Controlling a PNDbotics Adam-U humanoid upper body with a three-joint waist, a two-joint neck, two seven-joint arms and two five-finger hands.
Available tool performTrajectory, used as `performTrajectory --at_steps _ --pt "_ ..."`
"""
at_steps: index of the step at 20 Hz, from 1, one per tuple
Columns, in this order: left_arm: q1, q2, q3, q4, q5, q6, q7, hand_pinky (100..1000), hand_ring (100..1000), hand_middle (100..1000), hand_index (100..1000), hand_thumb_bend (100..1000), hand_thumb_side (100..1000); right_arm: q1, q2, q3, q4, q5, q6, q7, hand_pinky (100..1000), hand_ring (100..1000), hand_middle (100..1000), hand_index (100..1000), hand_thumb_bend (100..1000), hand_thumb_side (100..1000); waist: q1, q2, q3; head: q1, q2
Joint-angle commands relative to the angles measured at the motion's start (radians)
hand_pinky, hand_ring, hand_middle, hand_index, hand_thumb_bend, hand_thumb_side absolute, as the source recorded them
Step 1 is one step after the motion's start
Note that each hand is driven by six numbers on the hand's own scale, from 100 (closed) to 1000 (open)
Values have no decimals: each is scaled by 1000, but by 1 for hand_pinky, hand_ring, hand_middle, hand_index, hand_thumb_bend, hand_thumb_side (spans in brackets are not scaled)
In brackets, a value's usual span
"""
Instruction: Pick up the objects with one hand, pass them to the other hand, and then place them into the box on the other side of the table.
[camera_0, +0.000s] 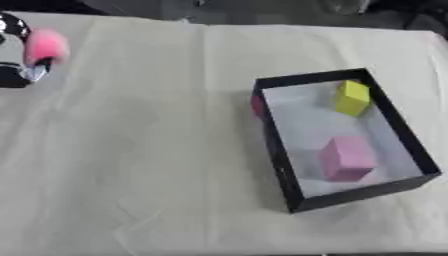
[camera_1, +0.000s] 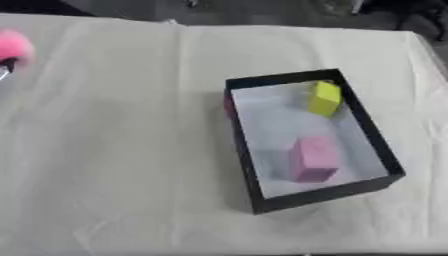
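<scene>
Pink object (camera_0: 45, 45) sat up at the far left edge of the view, blurred, soft-looking, rounded, w/ the left hand (camera_0: 19, 70) around and below it. Fingers seemed wrapped on it, clamped, though only a bit of black-and-silver showed, so that's a judgement. It was off the table (camera_0: 140, 165), well apart from the box (camera_0: 278, 150).

The box, black-walled w/ a pale floor, lay on the right side of the table. Inside: a yellow block (camera_0: 353, 97) near the far wall and a pink block (camera_0: 346, 158) toward the near end, apart from each other. A reddish bit (camera_0: 258, 105) showed at the box's left wall; couldn't tell if it was in or out.

Right hand wasn't in either view, so no word on its fingers.

Risks from there, as I read it: the pass was the weak spot. The object looked soft and round, so it could've squashed or rolled as one hand let go and the other closed; release too early and it dropped on the cloth. W/ the receiving hand out of sight, the two had to meet mid-table first. Then the drop-in: it might've clipped the near wall, or landed on a block and bounced out.
</scene>
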Motion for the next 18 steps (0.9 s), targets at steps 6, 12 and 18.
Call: performTrajectory --at_steps 6,12,18 --pt "-5 -97 -21 -73 71 -5 11 938 669 517 429 100 341 -94 -59 70 -19 71 40 99 785 953 864 977 100 425 -16 -43 11 -46 11" --pt "-2 -167 -50 -112 96 -23 48 937 666 513 428 100 391 -175 -68 123 -8 113 69 171 790 949 865 976 100 385 -19 -46 16 -60 11" --pt "-11 -228 -69 -125 85 -39 69 934 667 514 427 100 406 -226 -62 173 5 158 97 237 797 952 873 977 100 375 -23 -49 21 -80 11"
